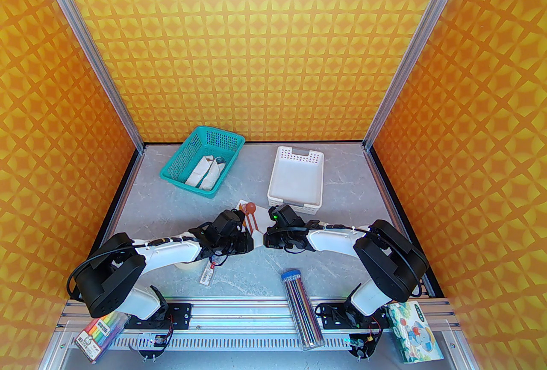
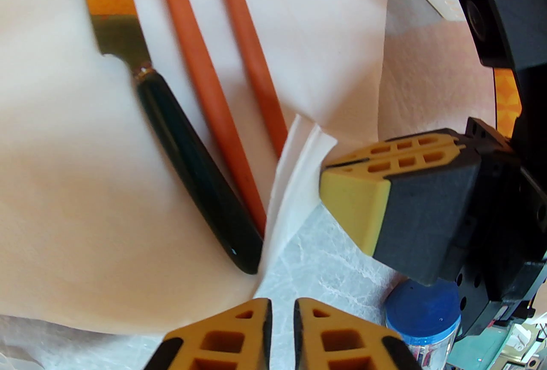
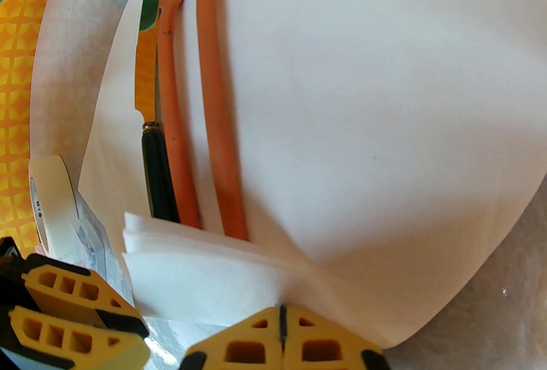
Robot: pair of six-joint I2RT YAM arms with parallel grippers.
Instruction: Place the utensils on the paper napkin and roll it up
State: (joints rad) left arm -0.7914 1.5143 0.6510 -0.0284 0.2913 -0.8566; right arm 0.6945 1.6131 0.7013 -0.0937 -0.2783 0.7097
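So, top view first: the paper napkin (image 1: pixel 240 205) lies on the grey surface (image 1: pixel 342 197) around the middle of the frame, just below and left of the white slotted tray (image 1: pixel 273 184). Both arms meet over its lower edge. In the right wrist view the three utensils lie side by side on the left part of the sheet, running long-ways up the frame. The knife (image 3: pixel 158 171) is leftmost with its dark handle, the fork (image 3: pixel 169 103) is right against it, and the spoon (image 3: pixel 218 103) is just to the right, bowl at the top edge. The napkin's lower left corner is folded up over the handle ends, and a few layers of paper show there. The right gripper (image 3: pixel 282 334) has its jaws pressed tight together on that folded corner, so it's pinching the paper. The left gripper (image 2: pixel 282 330) sits at the bottom of its own view, close to the knife's handle end and the flap's edge. Its jaws are nearly together with a thin slit between them, and honestly I can't tell if any paper is in there. Other stuff: a teal basket (image 1: pixel 171 171) at the upper left of the surface with a white bundle (image 1: pixel 201 174) in it, a clear tube of thin coloured sticks (image 1: pixel 303 308) across the rail at the bottom, a marker pack (image 1: pixel 100 336) bottom left, and a cartoon tissue pack (image 1: pixel 412 330) bottom right.
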